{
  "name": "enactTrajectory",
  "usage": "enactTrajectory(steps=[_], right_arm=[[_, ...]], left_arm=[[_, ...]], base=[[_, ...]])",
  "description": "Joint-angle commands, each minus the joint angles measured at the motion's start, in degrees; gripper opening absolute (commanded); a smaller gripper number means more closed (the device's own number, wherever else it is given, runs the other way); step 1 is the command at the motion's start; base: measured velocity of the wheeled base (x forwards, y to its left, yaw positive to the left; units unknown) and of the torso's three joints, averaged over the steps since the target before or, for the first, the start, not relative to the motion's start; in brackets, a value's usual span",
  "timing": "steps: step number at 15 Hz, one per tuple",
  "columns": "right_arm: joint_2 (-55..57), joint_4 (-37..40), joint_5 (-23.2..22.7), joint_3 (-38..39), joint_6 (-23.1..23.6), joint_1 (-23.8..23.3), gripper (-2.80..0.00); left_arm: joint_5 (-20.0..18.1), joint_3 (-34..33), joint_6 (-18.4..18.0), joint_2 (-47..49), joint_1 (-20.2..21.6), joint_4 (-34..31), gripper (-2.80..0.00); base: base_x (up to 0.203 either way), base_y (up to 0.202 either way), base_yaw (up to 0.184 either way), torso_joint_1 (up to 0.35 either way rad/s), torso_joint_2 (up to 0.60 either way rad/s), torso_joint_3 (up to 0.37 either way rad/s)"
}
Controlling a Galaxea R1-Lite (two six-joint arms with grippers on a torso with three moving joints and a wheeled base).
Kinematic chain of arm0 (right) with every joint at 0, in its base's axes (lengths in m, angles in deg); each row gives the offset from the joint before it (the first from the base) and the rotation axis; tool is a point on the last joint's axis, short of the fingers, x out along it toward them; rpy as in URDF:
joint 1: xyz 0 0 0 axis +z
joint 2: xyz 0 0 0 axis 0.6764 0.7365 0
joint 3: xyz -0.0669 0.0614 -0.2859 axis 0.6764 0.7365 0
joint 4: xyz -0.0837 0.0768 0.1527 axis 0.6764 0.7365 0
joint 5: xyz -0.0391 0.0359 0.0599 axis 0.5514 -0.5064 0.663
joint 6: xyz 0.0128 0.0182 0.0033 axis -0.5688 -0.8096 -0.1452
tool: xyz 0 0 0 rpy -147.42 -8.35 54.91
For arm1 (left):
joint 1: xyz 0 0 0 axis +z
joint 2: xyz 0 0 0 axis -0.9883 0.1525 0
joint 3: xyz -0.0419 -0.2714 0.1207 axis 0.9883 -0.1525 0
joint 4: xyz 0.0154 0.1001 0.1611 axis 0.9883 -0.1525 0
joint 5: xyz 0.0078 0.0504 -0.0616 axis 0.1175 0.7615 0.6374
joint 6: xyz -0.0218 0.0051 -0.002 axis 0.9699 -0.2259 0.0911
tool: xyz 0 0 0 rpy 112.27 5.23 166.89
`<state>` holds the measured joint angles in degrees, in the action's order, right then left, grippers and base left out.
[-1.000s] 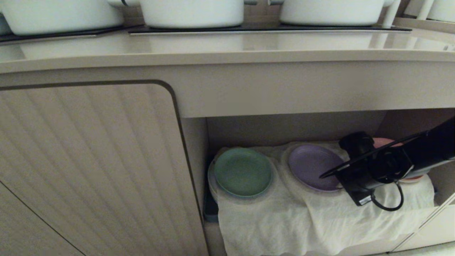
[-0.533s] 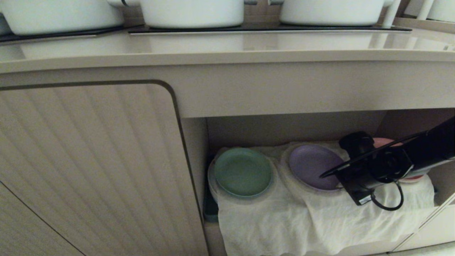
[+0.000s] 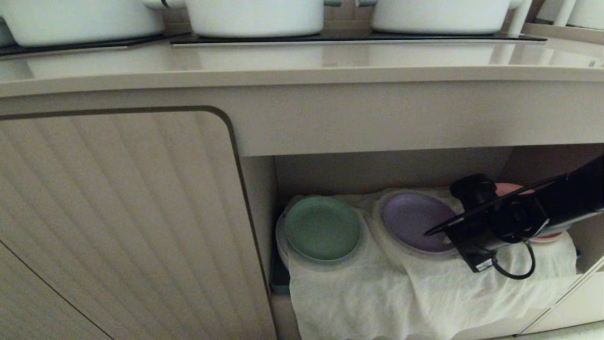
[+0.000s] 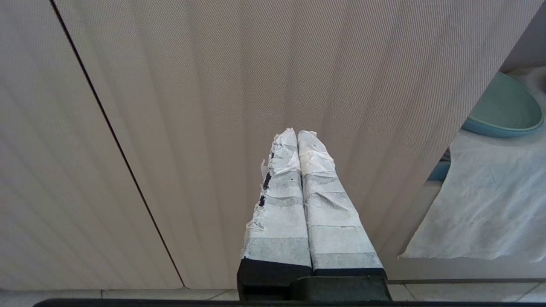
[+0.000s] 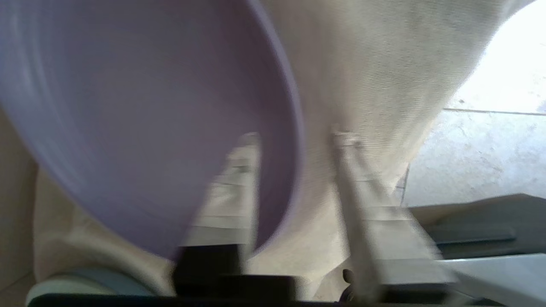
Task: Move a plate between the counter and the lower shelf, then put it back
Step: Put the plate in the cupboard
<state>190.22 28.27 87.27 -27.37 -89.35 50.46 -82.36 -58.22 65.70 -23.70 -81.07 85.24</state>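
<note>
Plate (image 3: pixel 411 221) in pale lilac lies on the white cloth (image 3: pixel 377 293) of the lower shelf (image 3: pixel 377 172), between a green plate (image 3: pixel 322 228) and a pink plate (image 3: pixel 507 189) that is mostly hidden behind the right arm. The right tool (image 5: pixel 294 138) is at its near rim with fingers parted, one over the plate's inside and one outside over the cloth; the rim sits in the gap, and nothing looks clamped. Risk from here, as I judge it: a finger could catch the thin cloth and drag it on withdrawal, shifting all three plates, or a careless lift could tip the lilac plate off its hump. The right wrist view is smeared, so whether either finger touches the rim is hard to tell. The left tool (image 4: pixel 297 135) hangs pressed together and empty before the cabinet door (image 4: pixel 213 85). Only the front edge of the bench (image 3: pixel 302 75) shows, its pots (image 3: pixel 255 16) cut off above.
</note>
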Motion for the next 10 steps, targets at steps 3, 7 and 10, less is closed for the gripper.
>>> enactTrajectory(steps=[3, 7, 10], right_arm=[[-0.1, 0.2, 0.2, 0.1, -0.3, 0.1, 0.00], [-0.2, 0.7, 0.1, 0.4, -0.3, 0.1, 0.00], [-0.5, 0.9, 0.1, 0.7, -0.3, 0.2, 0.00]], left_arm=[[0.0, 0.0, 0.1, 0.0, 0.1, 0.0, -2.80], [0.0, 0.0, 0.1, 0.0, 0.0, 0.0, -2.80], [0.0, 0.0, 0.1, 0.0, 0.0, 0.0, -2.80]], base=[[0.000, 0.000, 0.000, 0.000, 0.00, 0.000], [0.000, 0.000, 0.000, 0.000, 0.00, 0.000], [0.000, 0.000, 0.000, 0.000, 0.00, 0.000]])
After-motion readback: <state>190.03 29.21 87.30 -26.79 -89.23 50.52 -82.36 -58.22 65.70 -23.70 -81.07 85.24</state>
